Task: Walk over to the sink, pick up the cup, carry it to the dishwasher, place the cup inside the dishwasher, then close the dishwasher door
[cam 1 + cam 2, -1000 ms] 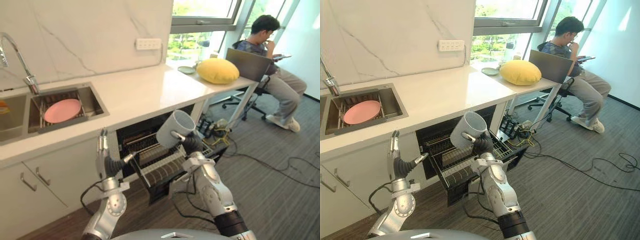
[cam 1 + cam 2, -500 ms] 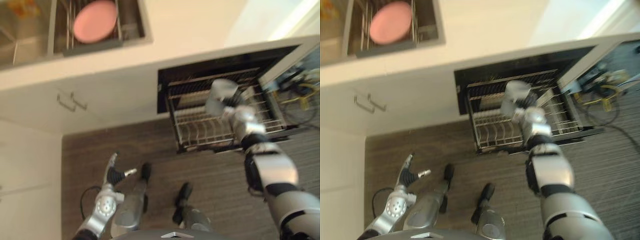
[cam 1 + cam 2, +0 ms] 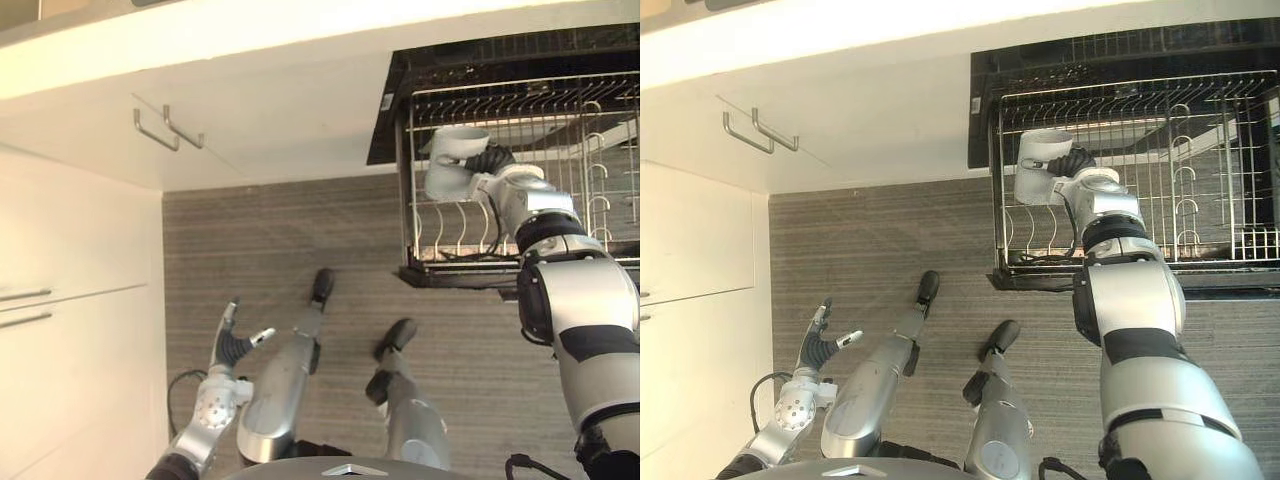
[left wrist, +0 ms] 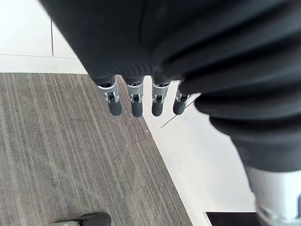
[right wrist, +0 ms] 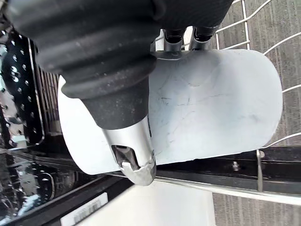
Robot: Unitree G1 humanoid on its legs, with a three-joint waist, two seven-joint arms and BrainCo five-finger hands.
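I can see one cup [image 3: 450,165], and it is pale grey. The right robot hand [image 3: 1072,162] has it in a tight grip. Its fingers [image 5: 170,38] go round one side of the cup and its thumb lies across the other side. The cup sits just past the dark cover of that robot hand, on the side nearer the other arm. Its open mouth points toward the dark inside of the dishwasher [image 3: 400,70]. There is one wire rack [image 3: 450,272], pulled out of the dishwasher. The right robot hand and the cup are over it, near the rack's left side. Thin rack wires show right behind the cup. I cannot tell if the cup is touching the rack or just above it. There are two robot hands in all. The left robot hand [image 3: 232,345] is well apart from the cup, hanging low over the grey striped floor [image 3: 250,240]. Its fingers [image 4: 136,101] are straight and loose, and they hold nothing. A white cupboard stands beside that robot hand. I count two silver handles [image 3: 155,130] side by side on the cupboard next to the dishwasher. The pale edge of the table [image 3: 250,35] runs along above the cupboard and the dishwasher, far from both robot hands.
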